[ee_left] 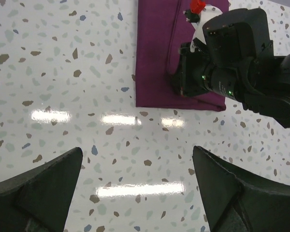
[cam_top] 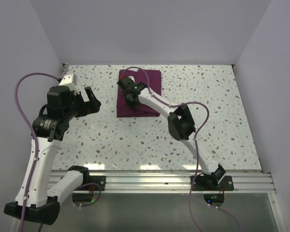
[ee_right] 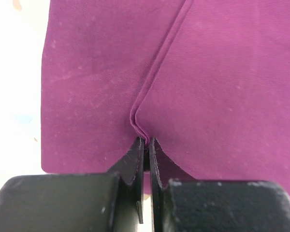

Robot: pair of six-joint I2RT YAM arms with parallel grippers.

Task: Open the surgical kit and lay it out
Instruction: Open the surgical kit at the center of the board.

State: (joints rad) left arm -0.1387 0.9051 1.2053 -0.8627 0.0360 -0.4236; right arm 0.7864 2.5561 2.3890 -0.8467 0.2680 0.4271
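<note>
Speckled surface (cam_top: 208,135) fills the top view. At its left our left fingers (cam_top: 92,101) hover spread wide, holding nothing. Farther up, at upper centre, the wrap (cam_top: 152,79) lies folded shut, and our right fingers (ee_right: 147,145) are pressed together on a pinch of its top flap's edge. We judge the flap should be lifted only a little, then drawn outward slowly, so that whatever lies inside does not slide.

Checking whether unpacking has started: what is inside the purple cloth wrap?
Nothing inside shows. The cloth wrap is folded shut, covering any contents; the right gripper pinches the edge of its top flap.
</note>
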